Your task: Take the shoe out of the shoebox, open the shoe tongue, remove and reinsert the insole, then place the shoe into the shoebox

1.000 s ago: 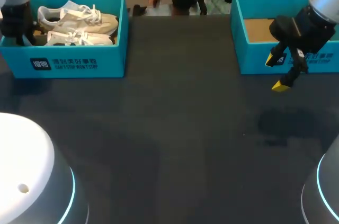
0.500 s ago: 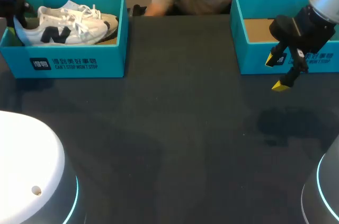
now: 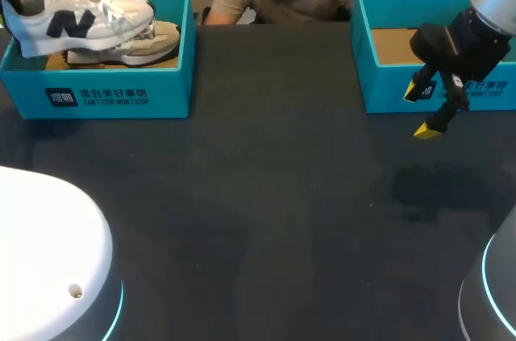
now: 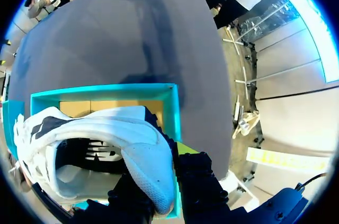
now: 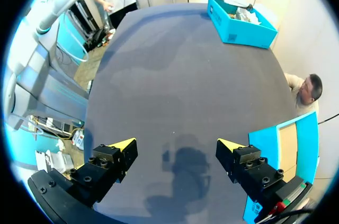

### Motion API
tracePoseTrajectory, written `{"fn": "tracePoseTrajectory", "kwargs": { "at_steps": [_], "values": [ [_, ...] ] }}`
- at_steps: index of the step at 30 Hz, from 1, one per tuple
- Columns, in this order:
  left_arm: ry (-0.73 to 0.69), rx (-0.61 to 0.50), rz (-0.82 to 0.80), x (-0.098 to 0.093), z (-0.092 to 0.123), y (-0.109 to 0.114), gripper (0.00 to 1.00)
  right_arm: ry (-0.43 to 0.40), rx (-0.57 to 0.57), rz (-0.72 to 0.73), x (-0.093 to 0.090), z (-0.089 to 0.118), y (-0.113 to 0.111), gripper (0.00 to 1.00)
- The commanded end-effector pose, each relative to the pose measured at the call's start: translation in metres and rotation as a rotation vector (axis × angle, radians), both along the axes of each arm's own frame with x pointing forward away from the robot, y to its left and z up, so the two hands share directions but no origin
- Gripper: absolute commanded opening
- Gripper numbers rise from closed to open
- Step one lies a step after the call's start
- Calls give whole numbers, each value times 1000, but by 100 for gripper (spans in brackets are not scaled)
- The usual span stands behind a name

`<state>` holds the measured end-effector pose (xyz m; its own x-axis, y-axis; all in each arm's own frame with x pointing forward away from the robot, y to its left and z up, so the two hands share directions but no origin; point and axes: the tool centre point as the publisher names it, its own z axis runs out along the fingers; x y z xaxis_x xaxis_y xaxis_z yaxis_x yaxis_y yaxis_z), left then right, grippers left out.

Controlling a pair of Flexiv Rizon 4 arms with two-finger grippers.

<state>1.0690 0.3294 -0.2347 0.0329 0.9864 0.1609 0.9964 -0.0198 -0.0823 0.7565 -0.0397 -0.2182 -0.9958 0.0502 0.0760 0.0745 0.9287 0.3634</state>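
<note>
**Shoe held above its shoebox; right tool wide open**
Over the dark tabletop (image 3: pixel 266 196), the right tool (image 3: pixel 427 111) hangs with its fingers spread wide and holding nothing, just in front of a teal box (image 3: pixel 383 87). At the far left, the left tool (image 4: pixel 165 189) clamps the heel of a white shoe (image 3: pixel 81 17), held above the shoebox (image 3: pixel 113 95), where a second shoe (image 3: pixel 137 44) lies.

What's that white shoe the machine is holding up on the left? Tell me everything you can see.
The white shoe is a lace-up sneaker with a dark side emblem, white laces, a thick pale sole and a dark inside. It hangs roughly level above the open teal shoebox, toe toward the middle of the table, over the second shoe lying inside. The left tool is shut on its heel; nothing else visibly holds it.
</note>
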Motion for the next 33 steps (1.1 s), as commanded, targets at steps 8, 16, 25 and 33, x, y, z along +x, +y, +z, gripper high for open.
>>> {"fn": "tracePoseTrajectory", "kwargs": {
  "at_steps": [8,16,25,33],
  "values": [
    [-4,-16,-16,2,56,14,0,0,-2,0,0,-1,0,100],
    [-30,-31,7,4,66,17,0,0,-2,0,0,-1,0,100],
    [-30,-31,7,4,66,17,0,0,-2,0,0,-1,0,100],
    [-30,-31,7,4,66,17,0,0,-2,0,0,-1,0,100]
  ]
}}
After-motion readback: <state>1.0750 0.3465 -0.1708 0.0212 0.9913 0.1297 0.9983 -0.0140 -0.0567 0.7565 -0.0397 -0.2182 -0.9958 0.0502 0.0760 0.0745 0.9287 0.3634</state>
